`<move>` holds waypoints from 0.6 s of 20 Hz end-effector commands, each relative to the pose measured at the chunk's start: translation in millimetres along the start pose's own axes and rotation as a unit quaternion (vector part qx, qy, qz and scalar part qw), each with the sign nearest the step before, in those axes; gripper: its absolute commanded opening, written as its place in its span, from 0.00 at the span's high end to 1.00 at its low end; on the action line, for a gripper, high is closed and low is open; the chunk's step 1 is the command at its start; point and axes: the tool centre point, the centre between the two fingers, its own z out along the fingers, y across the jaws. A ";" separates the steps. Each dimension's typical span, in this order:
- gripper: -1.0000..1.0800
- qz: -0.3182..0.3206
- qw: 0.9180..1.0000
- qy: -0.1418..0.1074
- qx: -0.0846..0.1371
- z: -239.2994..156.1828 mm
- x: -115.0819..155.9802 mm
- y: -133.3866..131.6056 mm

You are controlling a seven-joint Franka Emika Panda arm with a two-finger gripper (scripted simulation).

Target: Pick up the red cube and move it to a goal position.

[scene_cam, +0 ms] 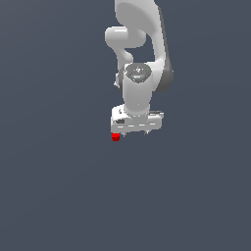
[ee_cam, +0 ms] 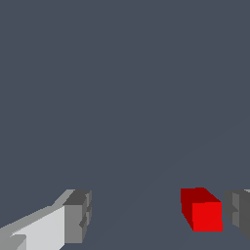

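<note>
The red cube [scene_cam: 115,137] is tiny and sits under the white hand's end on the exterior view's left. In the wrist view the red cube [ee_cam: 202,210] lies between the two grey fingertips [ee_cam: 78,217], close to one of them with a small gap showing, and far from the other. My gripper [scene_cam: 135,133] points straight down and is open, its jaws wide apart above the cube [ee_cam: 158,217] and off to one side of it. Nothing is held.
A plain dark grey-blue surface [scene_cam: 59,186] fills both views. The white arm [scene_cam: 139,54] rises behind the hand in the exterior view. No other objects show.
</note>
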 end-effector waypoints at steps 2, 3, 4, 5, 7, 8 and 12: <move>0.04 -0.003 1.000 0.000 -0.002 16.0 -11.4 11.4; 0.04 -0.004 1.000 0.000 -0.003 21.6 -15.4 15.4; 0.04 -0.005 1.000 0.000 -0.004 27.6 -19.6 19.7; 0.04 -0.006 1.000 0.000 -0.005 34.1 -24.1 24.4; 0.04 -0.008 1.000 0.000 -0.007 48.3 -33.9 34.7; 0.04 -0.010 1.000 0.000 -0.008 55.5 -38.8 40.1; 0.04 -0.014 1.000 0.001 -0.012 81.9 -56.4 59.9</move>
